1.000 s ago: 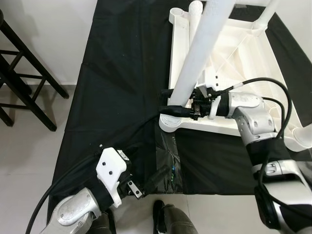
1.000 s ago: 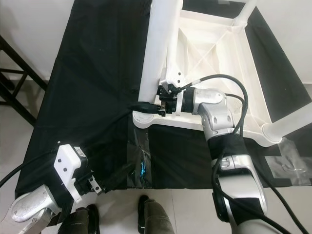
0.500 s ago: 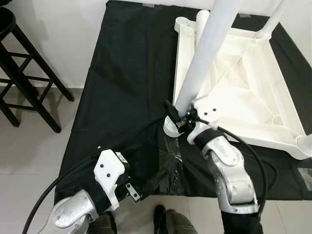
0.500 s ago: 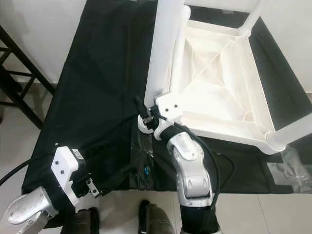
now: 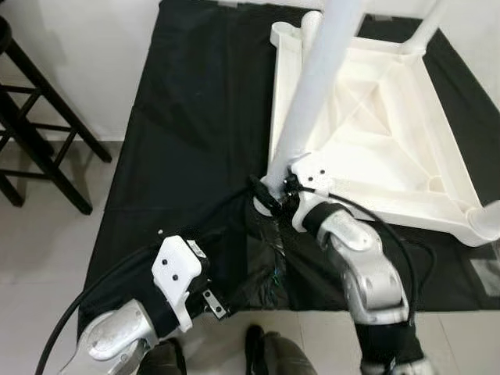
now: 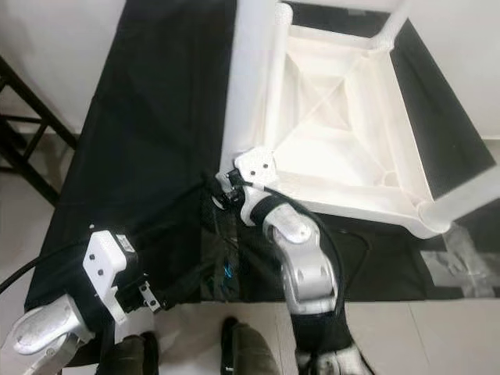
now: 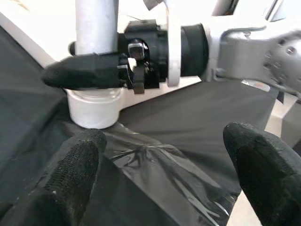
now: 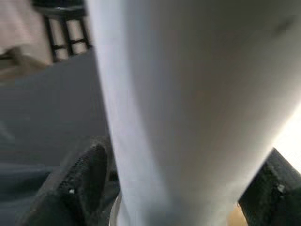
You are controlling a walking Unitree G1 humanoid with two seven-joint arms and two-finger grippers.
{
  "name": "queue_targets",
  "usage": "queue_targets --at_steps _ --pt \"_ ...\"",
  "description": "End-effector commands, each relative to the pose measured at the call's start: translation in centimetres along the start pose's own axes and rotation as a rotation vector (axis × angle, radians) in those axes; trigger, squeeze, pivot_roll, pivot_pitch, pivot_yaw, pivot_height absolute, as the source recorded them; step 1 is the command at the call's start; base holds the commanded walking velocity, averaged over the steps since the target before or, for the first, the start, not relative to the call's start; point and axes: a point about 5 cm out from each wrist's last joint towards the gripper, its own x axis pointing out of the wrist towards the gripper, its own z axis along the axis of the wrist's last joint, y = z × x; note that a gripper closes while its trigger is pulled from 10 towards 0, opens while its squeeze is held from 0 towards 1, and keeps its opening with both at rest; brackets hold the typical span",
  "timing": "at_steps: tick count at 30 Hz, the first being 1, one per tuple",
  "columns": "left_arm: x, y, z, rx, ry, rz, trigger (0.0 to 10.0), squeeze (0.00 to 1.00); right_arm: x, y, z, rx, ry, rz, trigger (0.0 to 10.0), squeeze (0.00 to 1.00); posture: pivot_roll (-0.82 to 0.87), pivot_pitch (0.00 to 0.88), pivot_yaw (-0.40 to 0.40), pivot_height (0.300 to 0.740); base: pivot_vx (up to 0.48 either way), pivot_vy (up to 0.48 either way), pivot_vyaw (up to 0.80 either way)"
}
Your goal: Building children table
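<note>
A black cloth [image 5: 187,141] covers the tiled floor [image 5: 39,258]. The inverted white table [image 5: 375,148] and a clear plastic sheet [image 5: 269,258] rest on the cloth.

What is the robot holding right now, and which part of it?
The right pincer grips the white table leg at its bottom end, just above the corner socket. The left pincer is open, holding nothing.

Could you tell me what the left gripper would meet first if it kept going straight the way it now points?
Most likely the right gripper or the white table leg base that it holds. The left gripper is open and aims there, though depth is unclear.
</note>
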Motion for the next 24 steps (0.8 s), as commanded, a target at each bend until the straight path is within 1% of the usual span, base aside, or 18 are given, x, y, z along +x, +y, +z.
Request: queue_targets --at_steps 1,2,3,4,5,7,10,13,14,16,17,18,19,20,24 --pt "0.0 -0.4 -0.6 -0.031 0.022 -0.013 10.0 0.0 0.3 0.5 1.0 -0.026 -0.059 0.142 10.0 0.98 0.09 0.266 -0.107 0.74 0.0 0.0 0.0" --pt "0.0 -0.4 -0.6 -0.034 0.022 -0.014 10.0 0.0 0.2 0.7 1.5 -0.062 -0.08 0.231 10.0 0.98 0.09 0.266 -0.107 0.74 0.0 0.0 0.0" --pt "0.0 -0.4 -0.6 -0.033 0.024 -0.017 10.0 0.0 0.0 0.7 1.8 -0.159 -0.075 0.39 10.0 0.1 0.11 0.262 -0.106 0.74 0.0 0.0 0.0" --pt "0.1 -0.4 -0.6 -0.029 0.024 -0.019 10.0 0.0 -0.3 0.5 1.8 -0.214 -0.05 0.504 10.0 0.0 0.11 0.263 -0.108 0.74 0.0 0.0 0.0" --pt "0.1 -0.4 -0.6 -0.026 0.023 -0.019 10.0 0.0 -0.5 0.2 1.7 -0.234 -0.024 0.572 10.0 0.0 0.11 0.261 -0.109 0.74 0.0 0.0 0.0" --pt "0.1 -0.3 -0.4 -0.022 0.02 -0.016 10.0 0.0 -0.4 -0.4 1.9 -0.248 -0.004 0.632 10.0 0.0 0.12 0.262 -0.112 0.74 0.0 0.0 0.0" --pt "0.1 -0.2 -0.4 -0.02 0.02 -0.013 10.0 0.0 -0.2 -0.7 2.1 -0.248 -0.003 0.65 10.0 0.0 0.12 0.262 -0.114 0.74 0.0 0.0 0.0" --pt "0.0 -0.2 -0.5 -0.015 0.028 -0.011 10.0 0.0 0.5 -1.6 2.8 -0.234 -0.006 0.717 10.0 0.0 0.13 0.262 -0.114 0.74 0.0 0.0 0.0" --pt "0.0 -0.2 -0.5 -0.015 0.028 -0.011 10.0 0.0 0.5 -1.6 2.8 -0.234 -0.006 0.717 10.0 0.0 0.13 0.262 -0.114 0.74 0.0 0.0 0.0" --pt "0.0 -0.3 -0.5 -0.01 0.031 -0.015 10.0 0.0 1.1 -2.3 3.2 -0.216 -0.005 0.765 10.0 0.0 0.14 0.261 -0.116 0.74 0.0 0.0 0.0" --pt "0.0 -0.3 -0.5 -0.01 0.031 -0.015 10.0 0.0 1.1 -2.3 3.2 -0.216 -0.005 0.765 10.0 0.0 0.14 0.261 -0.116 0.74 0.0 0.0 0.0" --pt "0.1 -0.3 -0.5 -0.008 0.031 -0.015 10.0 0.0 1.4 -2.6 3.3 -0.209 -0.004 0.782 8.7 0.0 0.15 0.264 -0.116 0.74 0.0 0.0 0.0" --pt "0.0 -0.3 -0.4 -0.007 0.031 -0.015 10.0 0.0 1.6 -2.9 3.4 -0.201 -0.003 0.796 1.0 0.0 0.15 0.264 -0.116 0.74 0.0 0.0 0.0" --pt "0.0 -0.3 -0.4 -0.004 0.032 -0.013 10.0 0.0 1.6 -3.3 3.5 -0.189 -0.007 0.856 0.0 0.0 0.15 0.265 -0.115 0.74 0.0 0.0 0.0" --pt "-0.1 -0.3 -0.4 -0.002 0.034 -0.012 10.0 0.0 1.6 -3.7 3.6 -0.177 -0.009 0.881 0.0 0.0 0.16 0.266 -0.118 0.74 0.0 0.0 0.0"
